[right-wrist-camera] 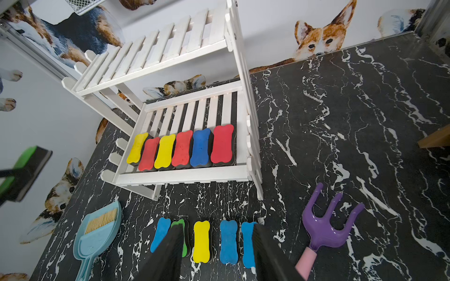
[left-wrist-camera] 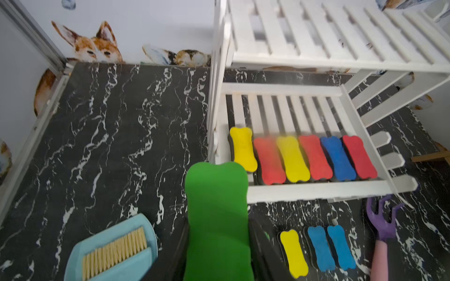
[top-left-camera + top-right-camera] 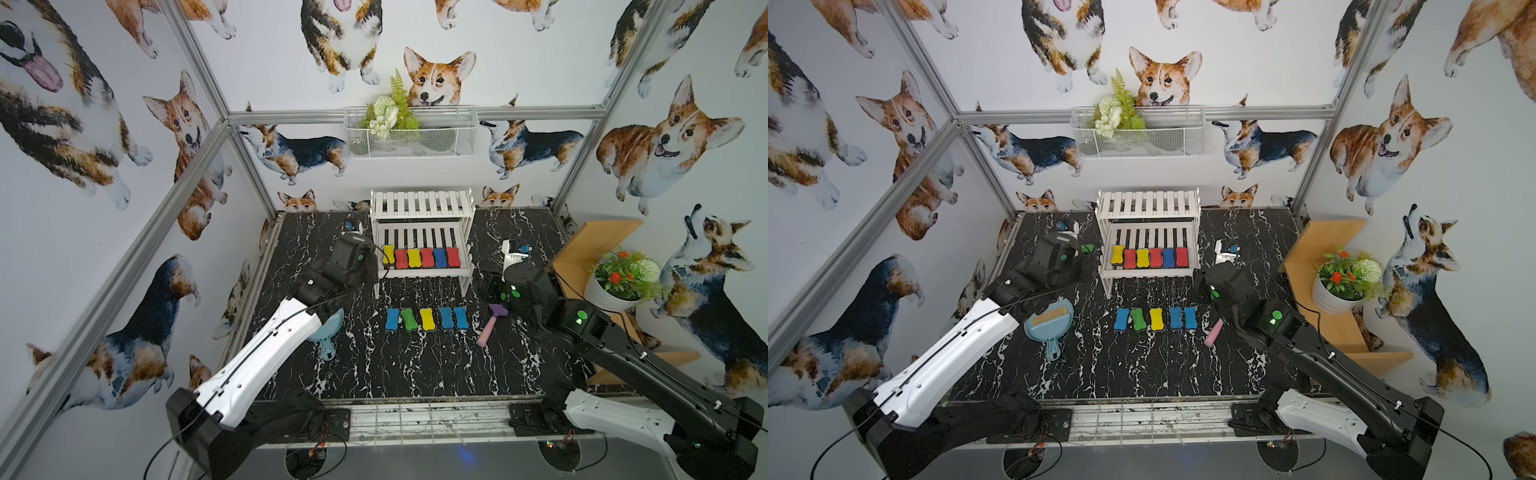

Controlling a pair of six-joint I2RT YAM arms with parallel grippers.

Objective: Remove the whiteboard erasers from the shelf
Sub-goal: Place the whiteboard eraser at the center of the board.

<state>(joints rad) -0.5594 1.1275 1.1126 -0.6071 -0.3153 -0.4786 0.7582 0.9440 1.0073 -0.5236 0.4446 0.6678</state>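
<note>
Green bone-shaped foam eraser (image 2: 216, 219), pinched in left fingers (image 2: 258, 255) beside the white slatted shelf (image 2: 316, 192), seems desk-bound; right fingers (image 1: 168, 258) apart, empty.

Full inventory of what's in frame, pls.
Shelf: 1, white, rear centre of table.
Shelf erasers: 6, yellow/red/blue, lower tier.
Table erasers: 5, blue/green/yellow, row before shelf.
Held eraser: 1, green, left of shelf.
Rake: 1, purple-pink, right of table row.
Dustpan with brush: 1, light blue, table's left.
Basket: 1, white wire, back wall, holds plants.
Stand: 1, tan, right side, holds potted plant.
Left gripper: 1, black, shut on held eraser.
Right gripper: 1, black, open, empty, front-right of shelf.
</note>
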